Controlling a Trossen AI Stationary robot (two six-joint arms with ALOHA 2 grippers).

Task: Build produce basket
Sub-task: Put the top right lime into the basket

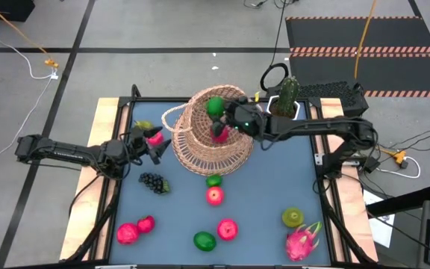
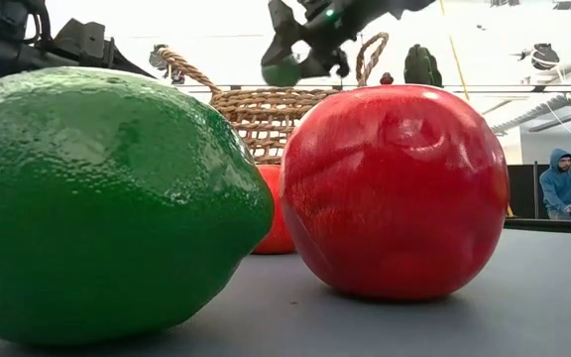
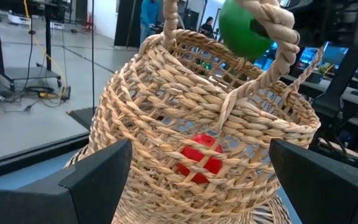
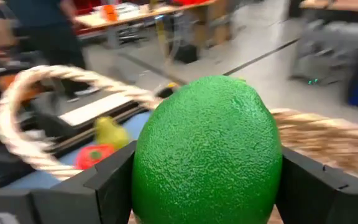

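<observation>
One lime (image 4: pixel 207 149) sat pinched in the right gripper (image 1: pixel 216 110), held above the mouth of the basket (image 1: pixel 211 142), which lay tilted toward 12 o'clock of the worktop (image 1: pixel 275 187); a red fruit (image 3: pixel 202 155) showed through its weave. Left gripper (image 1: pixel 157 143), fingers spread and empty, waited just at the basket's 9 o'clock side. Step in hand, by my reading: dropping the lime in. Next move calls for spreading the fingers over the opening, clear of the rope handle (image 3: pixel 278 31). Apples (image 1: pixel 214 196), grapes (image 1: pixel 152 181) and dragon fruit (image 1: pixel 301 240) remained toward 6 o'clock.
</observation>
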